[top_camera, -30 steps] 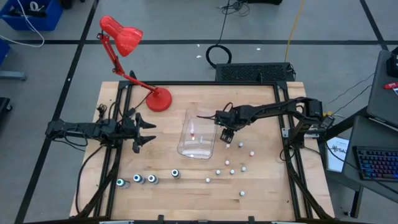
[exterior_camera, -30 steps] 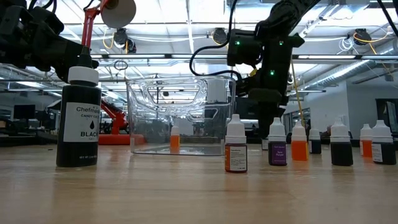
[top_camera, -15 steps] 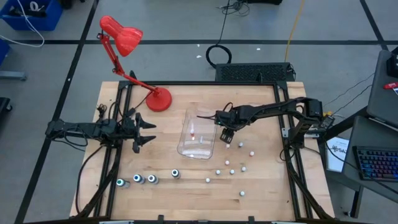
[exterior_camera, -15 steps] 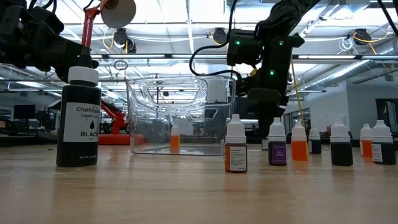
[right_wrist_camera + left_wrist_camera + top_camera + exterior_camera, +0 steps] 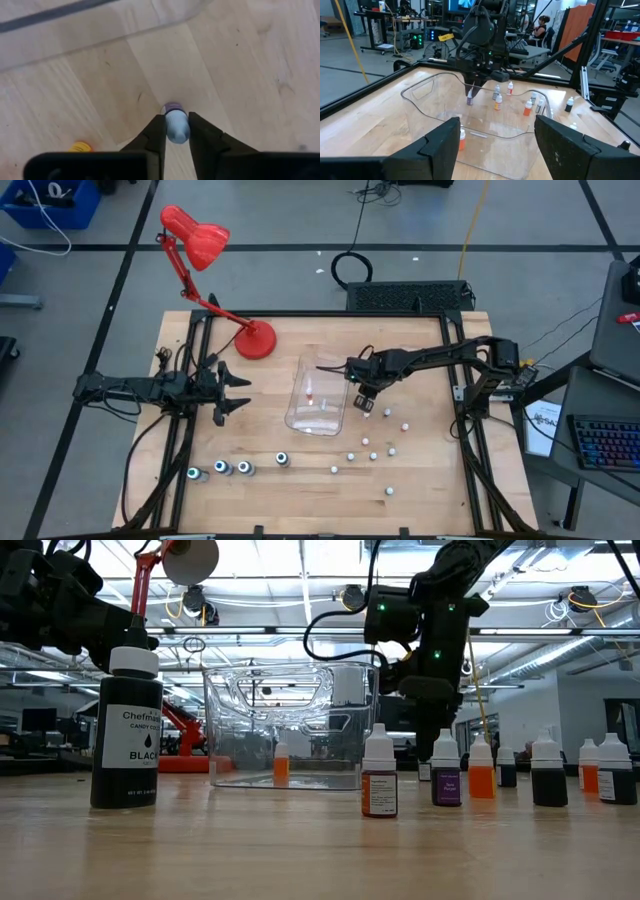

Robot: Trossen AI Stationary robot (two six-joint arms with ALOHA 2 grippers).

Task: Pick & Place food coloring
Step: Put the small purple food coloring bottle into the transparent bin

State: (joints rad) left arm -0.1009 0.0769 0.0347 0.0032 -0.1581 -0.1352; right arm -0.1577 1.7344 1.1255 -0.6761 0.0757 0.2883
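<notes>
a small purple-labelled food coloring bottle (image 5: 174, 126) is pinched by its white cap between the right gripper (image 5: 175, 134) fingers, just beside the clear tub (image 5: 318, 395) — one orange bottle (image 5: 282, 764) stands inside it. other small bottles (image 5: 372, 445) dot the table (image 5: 430, 480). the left gripper (image 5: 228, 391) hovers open, well apart.

The bench (image 5: 420, 480) was pale, matt, grained wood. The tub (image 5: 290, 730) was clear glossy plastic. The lamp (image 5: 195, 235) was glossy red.
</notes>
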